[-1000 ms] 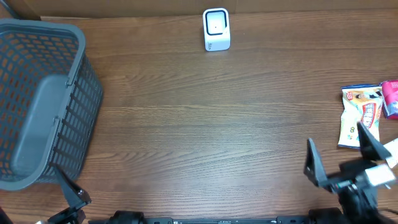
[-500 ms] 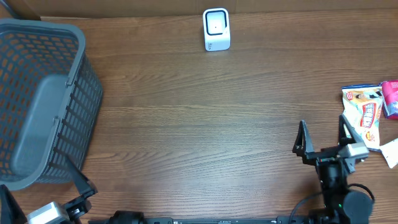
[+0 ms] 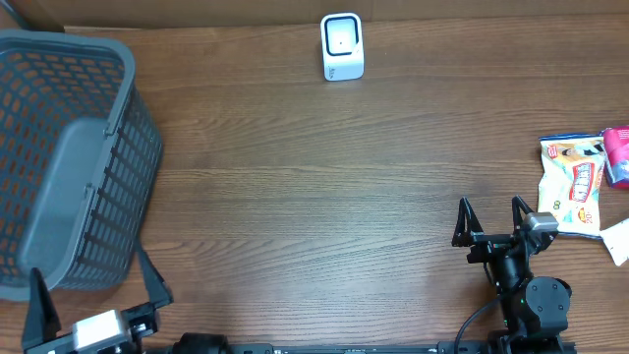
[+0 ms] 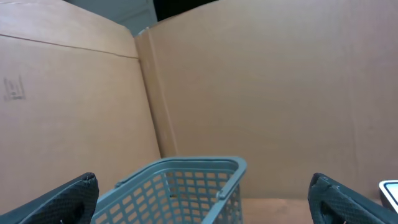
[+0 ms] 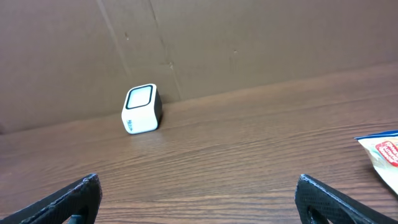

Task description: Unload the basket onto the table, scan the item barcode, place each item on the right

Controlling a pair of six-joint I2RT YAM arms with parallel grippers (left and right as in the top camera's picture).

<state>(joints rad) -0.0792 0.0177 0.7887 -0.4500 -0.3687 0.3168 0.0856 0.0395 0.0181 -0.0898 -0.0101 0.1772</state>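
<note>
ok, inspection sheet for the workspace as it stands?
surface: wood-grain table, no spills seen
job's things: white scanner at far edge; snack packet and pink pack at right edge, untouched; grey basket at left
clutter: white scrap at right edge, cut off by the frame
grippers: left gripper and right gripper both open, holding nothing, at near edge
cables: black cable by right arm base
surroundings: cardboard wall behind table

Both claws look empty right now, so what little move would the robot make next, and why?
Probably the left gripper should swing a little to the right, away from the basket. Its jaws stand open and hold nothing, the basket looks like the nearest item, and the scanner sits at the far side with nothing in front of it to read.
</note>
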